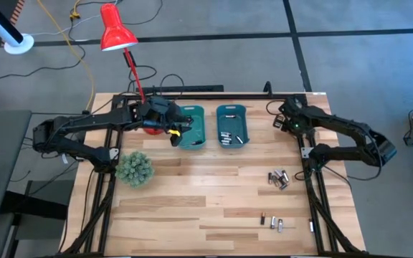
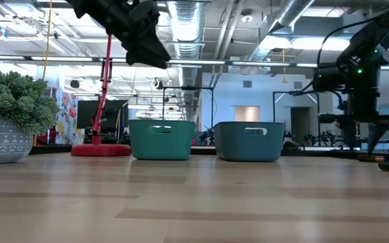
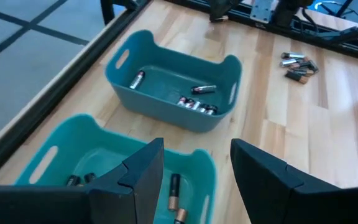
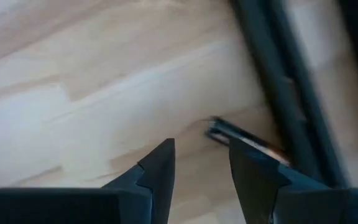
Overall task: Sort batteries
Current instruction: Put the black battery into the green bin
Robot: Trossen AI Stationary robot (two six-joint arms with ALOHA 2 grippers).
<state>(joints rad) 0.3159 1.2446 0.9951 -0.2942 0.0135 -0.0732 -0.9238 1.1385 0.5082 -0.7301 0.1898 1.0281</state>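
Currently the left gripper [image 1: 176,134] hangs over the left teal bin [image 1: 192,127] at upper centre of the high view, jaws spread with nothing between them; its wrist view looks past the two dark fingers [image 3: 143,177] into that bin, where a few batteries [image 3: 175,188] lie on the floor. The right teal bin [image 1: 231,125], just beside it, holds several more cells [image 3: 197,104], bunched along one wall.

Unsorted batteries remain on the bare wood: a loose cluster [image 1: 278,178] at right of centre in the high view and a smaller group [image 1: 272,223] near the lower right. The right gripper [image 1: 287,122] sits at the table's upper right, low over the boards, jaws parted and empty; in its wrist view one cell [image 4: 244,142] lies just beyond the fingertips, beside the dark frame rail [image 4: 284,87].

These cells look small, rigid and dense for their size: smooth metal-jacketed cylinders, dark or silver-grey with copper-toned ends. They will probably roll on the slick varnished planks and could squirt out of a pinch. Taking each across its middle, fingers square to its long axis, seems safest. Clustered ones touch each other, so a neighbour may get nudged.

The bins are moulded plastic with rounded corners and slot handles; a spiky green plant [image 1: 134,168] and a red desk lamp [image 1: 115,29] stand at the left.
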